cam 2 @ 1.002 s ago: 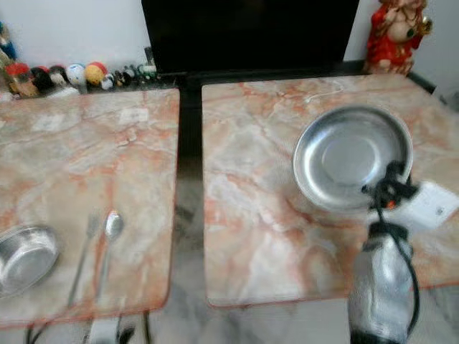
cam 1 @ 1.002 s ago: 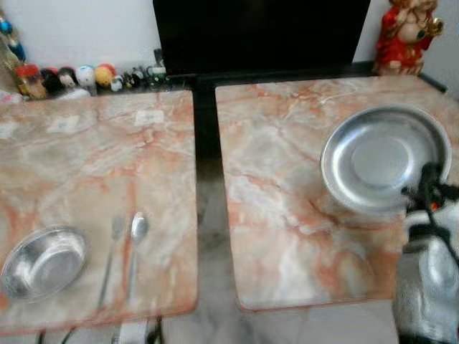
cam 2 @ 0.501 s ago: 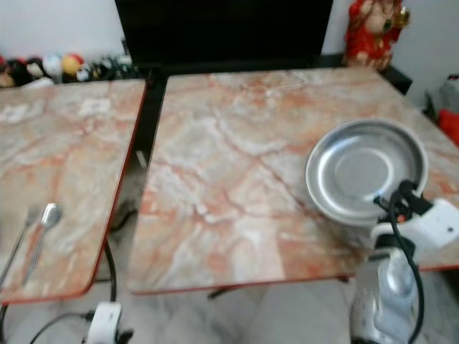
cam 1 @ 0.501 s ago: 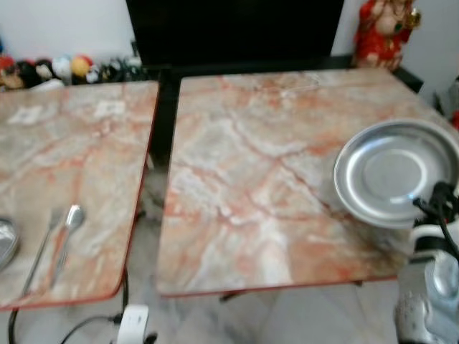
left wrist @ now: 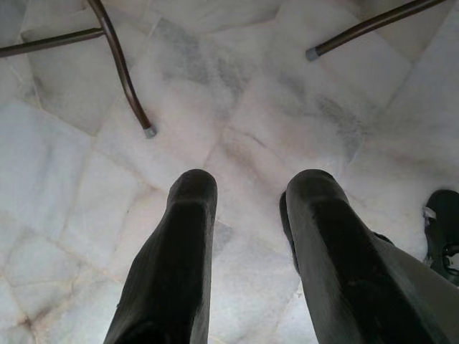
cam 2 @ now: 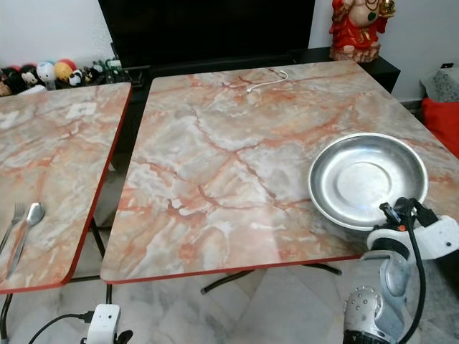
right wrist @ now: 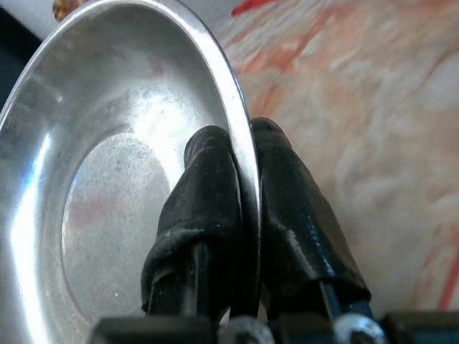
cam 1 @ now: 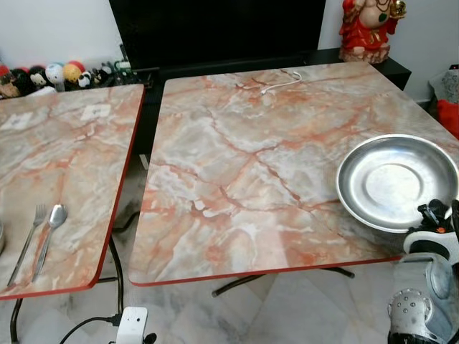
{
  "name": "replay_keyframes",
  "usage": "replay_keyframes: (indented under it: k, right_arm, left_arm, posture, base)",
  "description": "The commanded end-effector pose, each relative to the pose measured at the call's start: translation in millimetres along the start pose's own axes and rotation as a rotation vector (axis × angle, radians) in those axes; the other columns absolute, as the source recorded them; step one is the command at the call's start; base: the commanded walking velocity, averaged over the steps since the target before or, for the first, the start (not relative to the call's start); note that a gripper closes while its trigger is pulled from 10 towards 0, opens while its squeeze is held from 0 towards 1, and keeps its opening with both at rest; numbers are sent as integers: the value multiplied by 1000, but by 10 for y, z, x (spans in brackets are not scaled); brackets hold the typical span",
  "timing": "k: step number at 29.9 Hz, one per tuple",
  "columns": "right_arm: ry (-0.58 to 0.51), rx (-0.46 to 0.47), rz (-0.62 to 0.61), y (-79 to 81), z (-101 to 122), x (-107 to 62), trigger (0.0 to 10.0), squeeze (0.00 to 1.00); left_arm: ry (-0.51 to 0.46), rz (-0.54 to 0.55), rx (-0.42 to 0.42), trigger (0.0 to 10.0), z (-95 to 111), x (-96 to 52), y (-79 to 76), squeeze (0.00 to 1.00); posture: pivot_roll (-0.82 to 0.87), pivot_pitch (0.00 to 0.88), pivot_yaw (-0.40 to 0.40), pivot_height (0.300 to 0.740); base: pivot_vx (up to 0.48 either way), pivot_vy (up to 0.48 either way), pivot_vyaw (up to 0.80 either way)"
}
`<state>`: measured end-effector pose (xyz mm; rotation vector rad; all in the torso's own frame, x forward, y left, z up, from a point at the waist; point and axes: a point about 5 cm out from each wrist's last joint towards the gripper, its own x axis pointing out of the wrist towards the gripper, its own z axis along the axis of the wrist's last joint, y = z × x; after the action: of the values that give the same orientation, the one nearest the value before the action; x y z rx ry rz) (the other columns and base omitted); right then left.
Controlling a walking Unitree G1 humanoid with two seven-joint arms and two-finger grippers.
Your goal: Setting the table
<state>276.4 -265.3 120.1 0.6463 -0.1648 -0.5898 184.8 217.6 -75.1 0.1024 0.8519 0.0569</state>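
**A:** What do the head views show?

**B:** Two tables with marbled tops stand side by side with a gap between them. A steel plate [cam 1: 396,180] is held up over the right part of the right table [cam 1: 244,165]. The right gripper [cam 2: 396,213] is at the plate's near rim, with the silver arm below it off the table's edge. On the left table [cam 1: 57,158], near the front, a fork [cam 1: 29,240] and a spoon [cam 1: 49,236] lie just beside each other. A white cable [cam 2: 264,81] lies near the far edge of the right table. Behind stand a black screen [cam 1: 219,32], a red figurine [cam 1: 366,29] and a row of small toys [cam 1: 50,74].

**A:** And the left wrist view?

**B:** The left gripper [left wrist: 247,215] hangs over the pale marble floor [left wrist: 237,93], its two black fingers [left wrist: 183,244] apart with nothing between them. Two thin table legs [left wrist: 122,68] show beyond.

**A:** The right wrist view?

**B:** The two fingers [right wrist: 204,186] are clamped on the plate's rim, one inside the dish and one outside, above the tabletop.
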Motion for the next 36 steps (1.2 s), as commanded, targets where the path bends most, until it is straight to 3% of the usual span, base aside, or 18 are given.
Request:
replay_keyframes:
  k: [1,10,11,19,36]
  right_arm:
    - [15,-33,-4,27,-27,-10,10000,0]
    - [110,-54,-96,-70,-152,-72,10000,0]
    - [126,3,-103,-67,-179,-71,10000,0]
    - [196,83,-101,-24,-247,-72,10000,0]
    - [292,124,-159,-60,-373,-156,10000,0]
  left_arm:
    - [19,15,11,10000,-45,-14,46,0]
    - [17,9,13,10000,-36,-10,25,0]
    - [15,8,13,10000,-32,-8,20,0]
    - [13,8,19,10000,-28,-8,23,0]
    - [11,5,30,10000,-26,-9,27,0]
  posture:
    - [-93,59,44,740]
    - [-97,59,42,740]
    - [-93,57,41,740]
    - [-90,59,40,740]
    - [-91,59,41,740]
  base:
    - [0,0,0]
    - [0,0,0]
    - [0,0,0]
    - [0,0,0]
    - [0,0,0]
